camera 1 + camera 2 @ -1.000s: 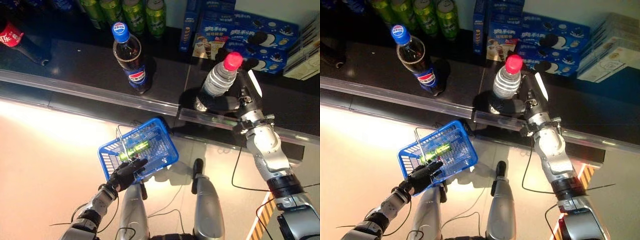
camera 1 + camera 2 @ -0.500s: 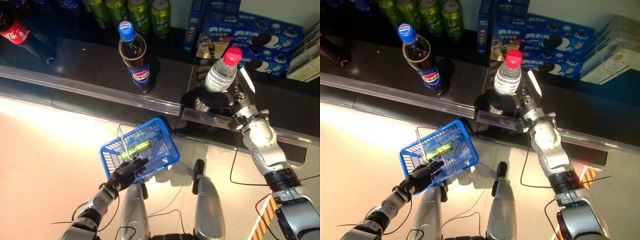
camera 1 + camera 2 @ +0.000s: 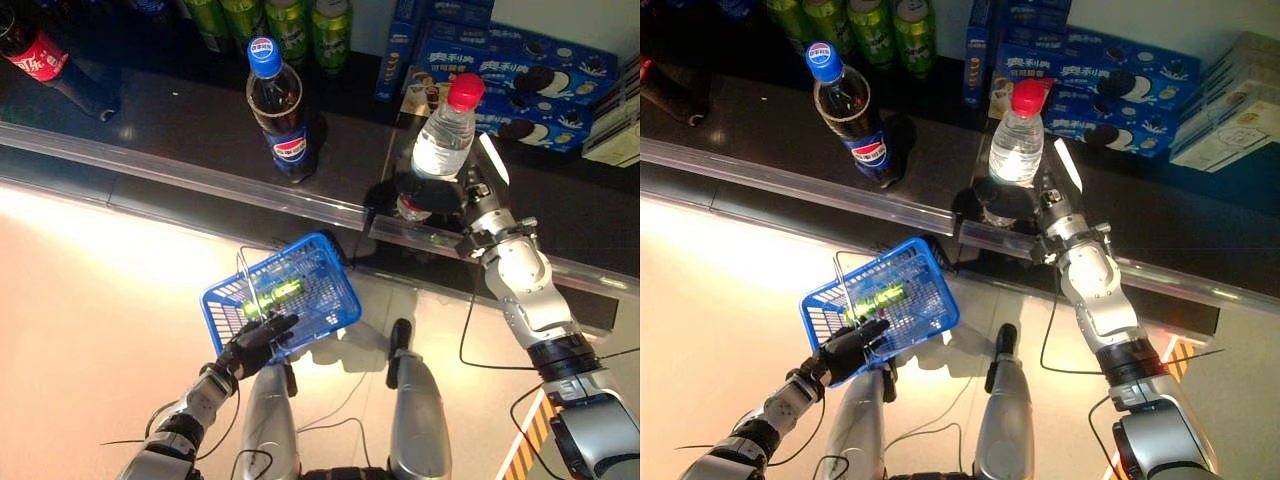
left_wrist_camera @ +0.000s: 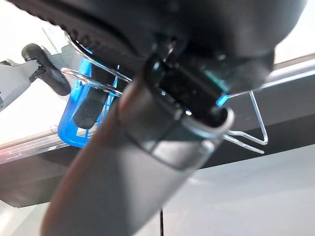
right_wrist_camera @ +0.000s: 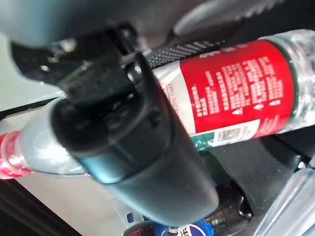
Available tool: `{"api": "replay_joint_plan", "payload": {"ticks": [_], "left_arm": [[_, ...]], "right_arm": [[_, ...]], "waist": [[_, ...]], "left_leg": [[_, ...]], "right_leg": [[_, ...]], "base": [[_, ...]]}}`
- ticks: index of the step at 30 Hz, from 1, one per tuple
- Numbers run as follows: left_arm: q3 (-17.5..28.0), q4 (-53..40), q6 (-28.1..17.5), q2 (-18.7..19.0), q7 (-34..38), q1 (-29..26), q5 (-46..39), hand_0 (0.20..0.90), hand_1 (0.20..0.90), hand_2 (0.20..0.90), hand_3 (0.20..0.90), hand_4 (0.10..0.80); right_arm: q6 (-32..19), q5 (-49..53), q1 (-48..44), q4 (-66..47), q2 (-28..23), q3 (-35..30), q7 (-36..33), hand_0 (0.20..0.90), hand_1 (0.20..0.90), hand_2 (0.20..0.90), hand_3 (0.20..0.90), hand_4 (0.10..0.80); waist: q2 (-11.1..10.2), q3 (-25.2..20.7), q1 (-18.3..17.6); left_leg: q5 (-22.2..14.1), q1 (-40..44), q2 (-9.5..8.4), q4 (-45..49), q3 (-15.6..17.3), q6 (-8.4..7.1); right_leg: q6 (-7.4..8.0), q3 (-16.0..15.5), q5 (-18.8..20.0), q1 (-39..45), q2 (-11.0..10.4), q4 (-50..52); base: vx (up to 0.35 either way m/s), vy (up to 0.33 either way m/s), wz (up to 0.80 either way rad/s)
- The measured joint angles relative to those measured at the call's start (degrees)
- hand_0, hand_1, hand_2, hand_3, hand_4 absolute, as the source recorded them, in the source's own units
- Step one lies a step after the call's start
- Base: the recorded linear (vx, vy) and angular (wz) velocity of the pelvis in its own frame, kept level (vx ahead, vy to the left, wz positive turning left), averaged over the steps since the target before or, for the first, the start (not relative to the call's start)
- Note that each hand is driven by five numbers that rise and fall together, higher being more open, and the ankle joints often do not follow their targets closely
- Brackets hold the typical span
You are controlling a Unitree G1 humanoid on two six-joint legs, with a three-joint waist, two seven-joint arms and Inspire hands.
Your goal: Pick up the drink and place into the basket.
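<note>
Blue plastic mesh is what sits closest: a small shopping basket (image 3: 283, 296) hangs low in front of the robot, over the pale floor (image 3: 90, 290). The left hand (image 3: 252, 345) has its dark fingers curled round the basket's wire handle, and the left wrist view shows that thin wire loop running past the hand. A green can (image 3: 272, 295) lies on its side in the bottom of the basket.

Further out, past a clear rail (image 3: 200, 180) along the shelf's front edge, stands the dark shelf (image 3: 170, 115). There the right hand (image 3: 455, 195) is wrapped round the lower body of a clear water bottle (image 3: 437, 150) with a red cap; the right wrist view shows the thumb pressed across the bottle beside its red label. The bottle is upright at the shelf's front edge, well apart from the basket.

To its left stands a cola bottle (image 3: 281, 115) with a blue cap. At the far left edge stands another dark bottle (image 3: 40, 60) with a red label. Along the back are green cans (image 3: 270, 22) and blue biscuit boxes (image 3: 510, 75).
</note>
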Motion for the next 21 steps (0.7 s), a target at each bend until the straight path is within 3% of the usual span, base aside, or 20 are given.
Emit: {"api": "replay_joint_plan", "payload": {"ticks": [12, 17, 21], "left_arm": [[0.0, 0.5, 0.0, -0.3, 0.0, 0.0, 0.4, 0.3, 0.3, 0.3, 0.2, 0.1], [0.0, 0.9, 0.3, -1.0, 0.0, 0.2, 0.4, 0.3, 0.3, 0.3, 0.2, 0.1], [0.1, 1.0, 0.3, -1.1, -0.1, 0.2, 2.5, 0.3, 0.3, 0.3, 0.2, 0.1]], "right_arm": [[0.0, -0.2, 0.6, 1.2, -0.1, 0.0, -0.4, 0.3, 0.3, 0.3, 0.2, 0.1], [0.0, -0.2, 2.6, 2.2, -1.1, -0.2, -0.5, 0.3, 0.3, 0.3, 0.2, 0.1], [0.0, -0.5, 4.6, 2.3, -1.7, -1.1, -0.5, 0.3, 0.3, 0.3, 0.2, 0.1]], "waist": [[0.0, 0.0, 0.2], [-0.1, -0.1, 0.1], [-0.3, -0.2, -0.3]], "left_leg": [[-0.1, 1.3, -0.97, -0.1, 0.1, 0.49], [-1.2, 3.4, -2.4, 0.7, 0.8, 1.94], [-4.7, 3.3, -3.59, 5.5, 1.5, 3.35]], "right_leg": [[0.34, -0.3, 0.2, 1.9, -0.9, -0.8], [1.46, -0.3, 1.0, 5.9, -2.4, -3.5], [1.59, -0.1, 1.1, 8.3, -4.0, -4.2]], "base": [[0.025, 0.091, 0.03], [0.071, 0.208, 0.07], [0.152, 0.246, 0.02]]}}
